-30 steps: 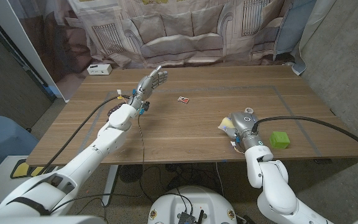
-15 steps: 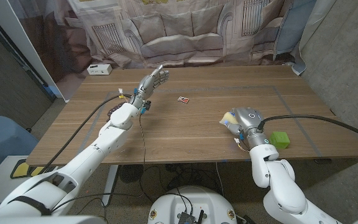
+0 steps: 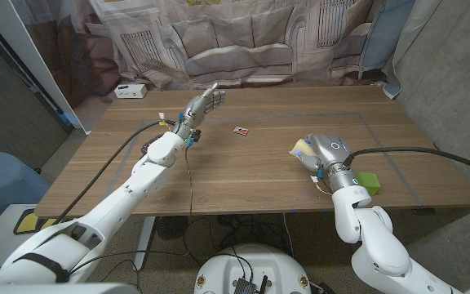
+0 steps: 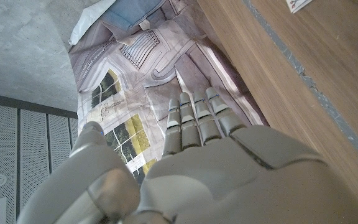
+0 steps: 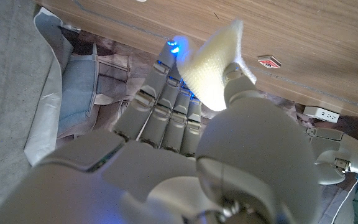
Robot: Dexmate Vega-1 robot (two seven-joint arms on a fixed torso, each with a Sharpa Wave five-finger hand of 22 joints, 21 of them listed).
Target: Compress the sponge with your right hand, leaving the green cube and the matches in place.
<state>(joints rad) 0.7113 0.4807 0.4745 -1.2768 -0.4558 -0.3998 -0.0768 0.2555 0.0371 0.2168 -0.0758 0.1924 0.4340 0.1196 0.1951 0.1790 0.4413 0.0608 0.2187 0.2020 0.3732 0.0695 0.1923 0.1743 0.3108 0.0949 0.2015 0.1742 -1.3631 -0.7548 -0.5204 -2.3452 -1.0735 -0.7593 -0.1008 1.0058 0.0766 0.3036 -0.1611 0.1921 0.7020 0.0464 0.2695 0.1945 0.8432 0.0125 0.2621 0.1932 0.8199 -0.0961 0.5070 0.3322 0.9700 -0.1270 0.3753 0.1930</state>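
Fingers of the right hand [image 3: 325, 152] wrap the pale yellow sponge [image 3: 302, 149], which pokes out on the side toward the table's middle. Seen from the right wrist, the sponge [image 5: 213, 68] sits between the thumb and the fingers [image 5: 166, 102], one corner fanned out above them, so the hand grasps it. That hand is at the right part of the wooden table [image 3: 243, 175], toward the near edge; whether the sponge touches the tabletop I cannot tell.

At the far left part of the table, the left hand [image 3: 201, 107] is raised, its fingers straight, released, holding nothing. From the left wrist its fingers [image 4: 194, 121] point toward a printed curtain [image 4: 135, 68].

The green cube [image 3: 370, 182] sits just beside the right forearm, on the side toward the table's right edge. The matches [image 3: 240, 130], a small red and white box, lie well apart near the table's middle.

Likely risks: the sponge is held by one end, so a harder squeeze could make it slip out of the fingers. Any swing of the forearm could nudge the cube, which must stay put.

Part of the cube is hidden behind the forearm. Most of the sponge is covered by the hand, so how far it is already squashed is hard to judge. The matches' label is too small to read.
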